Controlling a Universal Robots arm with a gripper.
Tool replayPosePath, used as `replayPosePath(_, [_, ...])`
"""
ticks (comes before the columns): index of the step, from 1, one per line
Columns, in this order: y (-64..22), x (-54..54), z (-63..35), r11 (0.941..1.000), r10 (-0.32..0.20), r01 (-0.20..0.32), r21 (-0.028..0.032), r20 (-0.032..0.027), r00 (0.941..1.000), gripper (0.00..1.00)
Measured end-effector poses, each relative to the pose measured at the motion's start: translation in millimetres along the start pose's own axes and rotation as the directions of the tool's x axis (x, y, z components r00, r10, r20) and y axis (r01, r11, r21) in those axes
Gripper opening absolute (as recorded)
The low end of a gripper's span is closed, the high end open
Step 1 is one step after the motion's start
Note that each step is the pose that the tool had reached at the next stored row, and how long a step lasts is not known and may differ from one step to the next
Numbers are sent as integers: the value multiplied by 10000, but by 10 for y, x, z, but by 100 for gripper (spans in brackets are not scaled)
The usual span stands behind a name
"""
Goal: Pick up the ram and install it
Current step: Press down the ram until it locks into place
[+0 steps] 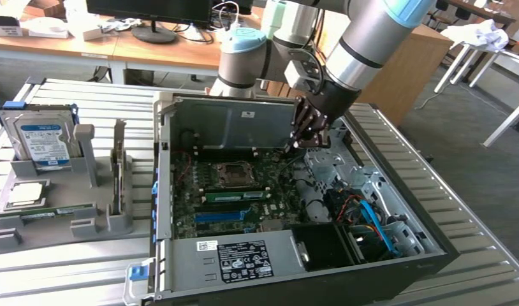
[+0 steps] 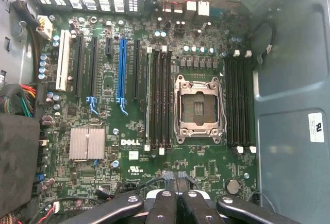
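Gripper (image 1: pixel 304 143) pressed together with nothing pinched between its fingers, hanging inside the open computer case (image 1: pixel 412 252) near the case's back wall, above the motherboard (image 1: pixel 242 213). Seen from the wrist: black fingertips (image 2: pixel 164 199) side by side over the board's edge, gripper (image 2: pixel 176 190) clear of every part below. Empty processor socket (image 2: pixel 198 109) with its metal frame near the board's middle, flanked by rows of dark memory slots (image 2: pixel 238 100) on either side. Pale edge of a card or stick (image 2: pixel 148 98) standing in the slot row on the socket's other side, hard to tell which; from the exterior view, green strip (image 1: pixel 234 196) seated in the board just beside the socket. Ram (image 1: pixel 48 211) lying flat in the front groove of a grey holder (image 1: pixel 102 223), well apart from the gripper, at the exterior view's left on the ribbed metal surface (image 1: pixel 64 268). Silver hard drive (image 1: pixel 43 141) upright at the holder's back, square processor chip (image 1: pixel 25 192) between drive and ram. Blue expansion slot (image 2: pixel 121 69) and small finned heatsink (image 2: pixel 86 143) elsewhere on the board.
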State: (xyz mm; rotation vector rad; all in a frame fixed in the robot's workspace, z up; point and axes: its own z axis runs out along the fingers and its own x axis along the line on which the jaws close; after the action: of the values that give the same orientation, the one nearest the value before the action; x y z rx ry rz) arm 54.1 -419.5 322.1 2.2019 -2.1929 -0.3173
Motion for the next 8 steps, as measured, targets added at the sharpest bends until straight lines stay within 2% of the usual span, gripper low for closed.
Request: replayPosePath(8, [0, 0, 0, 10000, 0, 0, 0, 0, 10000, 10])
